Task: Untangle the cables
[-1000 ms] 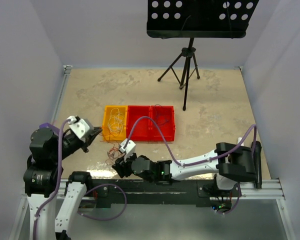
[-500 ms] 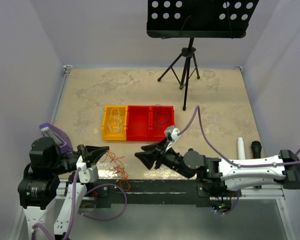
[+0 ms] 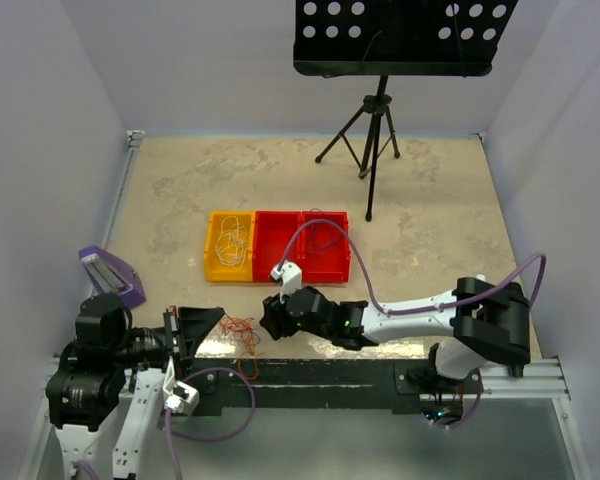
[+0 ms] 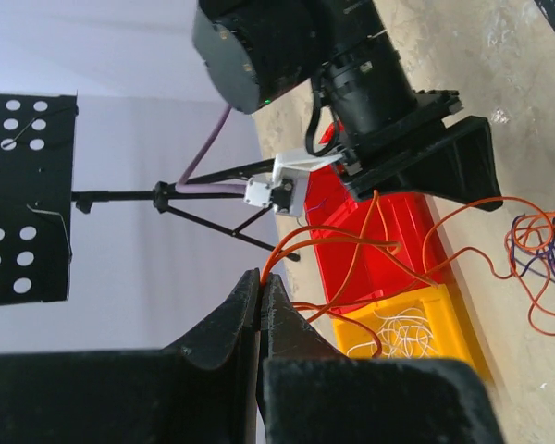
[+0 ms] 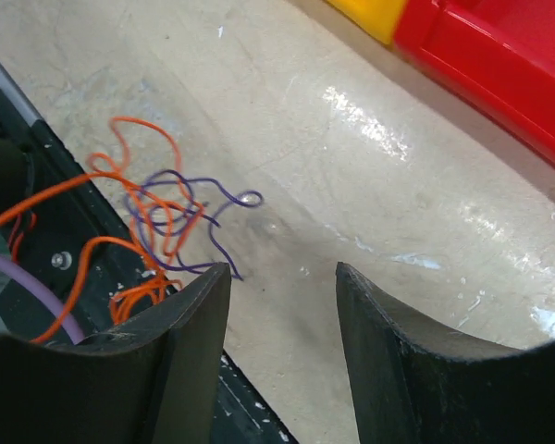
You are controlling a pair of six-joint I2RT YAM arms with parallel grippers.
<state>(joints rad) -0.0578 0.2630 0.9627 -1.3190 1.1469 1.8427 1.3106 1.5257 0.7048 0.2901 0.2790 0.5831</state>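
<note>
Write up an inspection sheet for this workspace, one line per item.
Surface: beige mottled table, glossy near the front edge.
Job's things: orange and purple wire tangle lying near the front edge; yellow bin holds white wires; red bins beside it.
Clutter: purple holder at the left edge of the table.
Grippers: left gripper shut on an orange wire; right gripper open, holding nothing, beside the tangle.
Cables: purple arm hose arcs over the red bins.
Surroundings: black music stand, pale walls.
</note>
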